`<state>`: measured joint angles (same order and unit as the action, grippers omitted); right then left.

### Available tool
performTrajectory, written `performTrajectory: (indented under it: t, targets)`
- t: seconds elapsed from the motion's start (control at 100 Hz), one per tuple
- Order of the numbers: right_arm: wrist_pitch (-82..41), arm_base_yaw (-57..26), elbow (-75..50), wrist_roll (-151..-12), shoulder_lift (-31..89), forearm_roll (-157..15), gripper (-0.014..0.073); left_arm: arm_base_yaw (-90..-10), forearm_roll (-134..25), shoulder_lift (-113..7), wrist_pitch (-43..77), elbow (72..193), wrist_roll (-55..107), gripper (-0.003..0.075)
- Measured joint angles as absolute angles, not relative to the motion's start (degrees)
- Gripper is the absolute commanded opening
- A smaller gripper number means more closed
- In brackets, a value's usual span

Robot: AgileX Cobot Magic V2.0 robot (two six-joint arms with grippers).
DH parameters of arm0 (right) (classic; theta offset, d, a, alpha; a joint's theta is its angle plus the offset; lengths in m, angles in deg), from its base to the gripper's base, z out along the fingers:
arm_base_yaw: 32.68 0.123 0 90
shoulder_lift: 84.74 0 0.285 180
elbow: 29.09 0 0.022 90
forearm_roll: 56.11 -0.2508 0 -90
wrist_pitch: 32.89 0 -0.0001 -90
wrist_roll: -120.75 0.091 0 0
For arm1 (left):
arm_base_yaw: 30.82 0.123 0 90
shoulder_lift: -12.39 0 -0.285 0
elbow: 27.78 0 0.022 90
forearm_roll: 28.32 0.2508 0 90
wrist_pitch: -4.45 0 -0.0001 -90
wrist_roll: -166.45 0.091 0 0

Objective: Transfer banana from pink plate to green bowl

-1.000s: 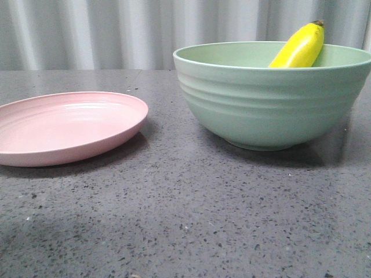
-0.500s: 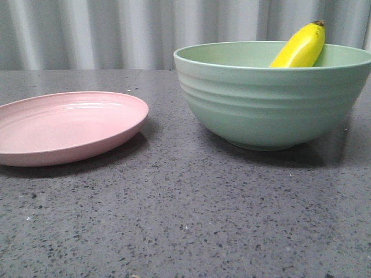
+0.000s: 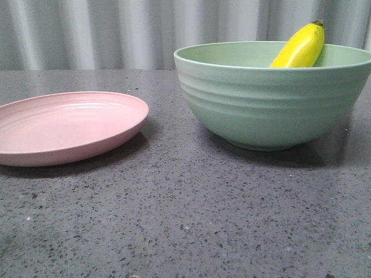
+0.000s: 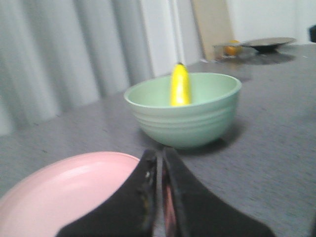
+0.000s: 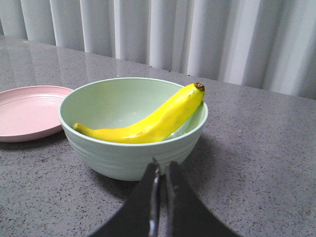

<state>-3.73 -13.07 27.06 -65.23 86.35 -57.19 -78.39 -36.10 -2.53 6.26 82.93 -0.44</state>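
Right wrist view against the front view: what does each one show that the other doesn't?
Only the right wrist view shows the banana whole, lying inside the green bowl with its stem against the rim, and the right pincer, shut and empty. Only the front view shows the bowl's foot on the table. Both show plate, bowl and banana, with the banana in the bowl.

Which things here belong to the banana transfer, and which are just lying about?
Part of the job:
- banana, lying in the bowl with its stem end over the rim
- green bowl
- pink plate, nothing on it

Just lying about:
- dark dish at the far end of the table
- small orange thing beside it, too blurred to identify
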Motion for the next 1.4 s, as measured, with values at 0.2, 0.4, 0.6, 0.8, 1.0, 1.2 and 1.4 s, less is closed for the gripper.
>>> performTrajectory:
  t: [0.2,0.4,0.6,0.8,1.0,1.2,1.4]
  targets:
    - [-3.73,-13.07,27.06,-65.23,86.35,-57.19,-0.0064,-63.62,-33.96,-2.4,-8.24,76.24,-0.66,-0.002]
    - [-3.64,-13.07,27.06,-65.23,86.35,-57.19,-0.0064,-49.59,-33.84,-0.78,-7.62,74.94,-6.22,-0.002]
    - [-3.64,-13.07,27.19,-65.23,86.35,-57.19,-0.0064,-38.45,-33.75,4.84,5.49,74.94,-7.62,-0.002]
    - [-3.64,-13.07,27.19,-65.23,86.35,-57.19,-0.0064,-33.99,-33.64,4.85,20.73,74.94,-7.89,-0.002]
    - [-3.64,-13.07,27.19,-65.23,86.35,-57.19,-0.0064,-33.62,-33.64,4.85,22.56,74.94,-7.89,-0.002]
    - [-3.64,-13.07,27.19,-65.23,86.35,-57.19,-0.0064,-33.62,-33.55,4.85,22.65,74.94,-7.89,-0.002]
    - [-3.64,-13.07,27.19,-65.23,86.35,-57.19,-0.0064,-33.62,-33.55,4.85,22.65,74.94,-7.89,-0.002]
